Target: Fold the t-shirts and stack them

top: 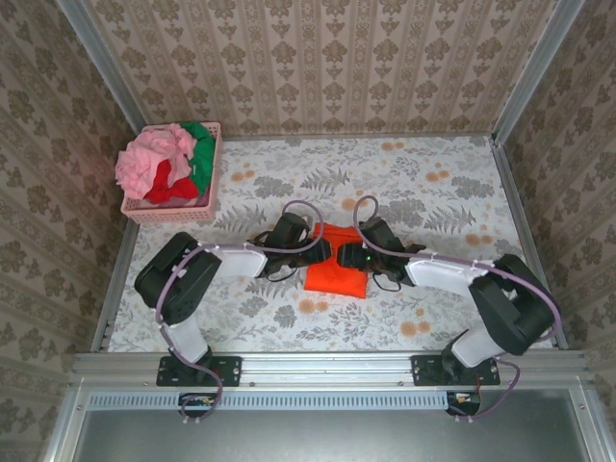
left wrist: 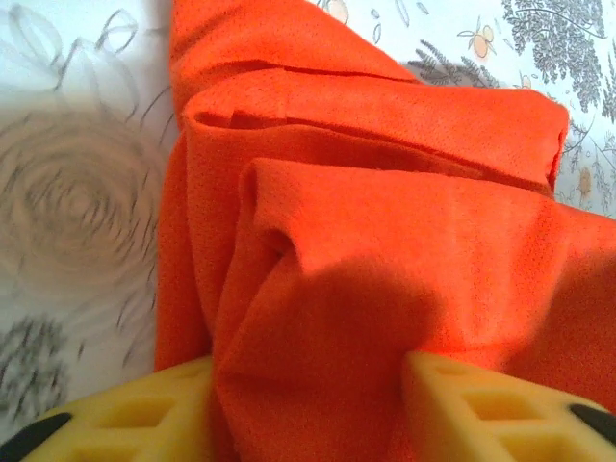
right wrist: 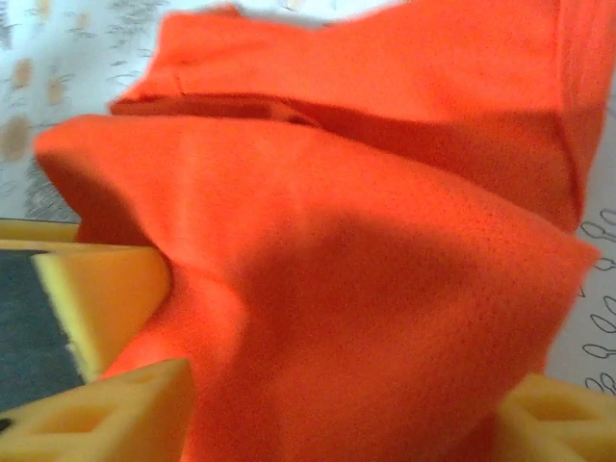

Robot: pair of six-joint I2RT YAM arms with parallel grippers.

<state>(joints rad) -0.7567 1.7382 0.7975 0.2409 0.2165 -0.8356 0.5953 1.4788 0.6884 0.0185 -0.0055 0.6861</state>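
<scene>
— White, printed with grey ferns and orange blossoms: was that the table point(top: 452, 192)?

— It was, and it took up most of the top view. At ten o'clock on it stood a pink lattice basket point(top: 168, 214). It was heaped with a light pink t-shirt point(top: 149, 159), a red t-shirt point(top: 168, 188) below that, and a green t-shirt point(top: 202, 149) toward the basket's two o'clock corner.

— And the orange t-shirt point(top: 337, 268)?

— It lay near the table's middle, a shade toward six o'clock, well apart from the basket (folded down to a rumpled rectangle, several layers showing).

— Where were the claws?

— The left gripper point(left wrist: 308, 409) reached in from nine o'clock and the right gripper point(right wrist: 342, 419) from three. They met over the shirt's twelve o'clock half.

— Apart or together?

— Each was opening over the orange cloth. In the left wrist view the yellow fingers point(left wrist: 135, 414) had a bunched fold loose between them. In the right wrist view the cloth likewise lay loose between the pads point(right wrist: 115, 414).
</scene>
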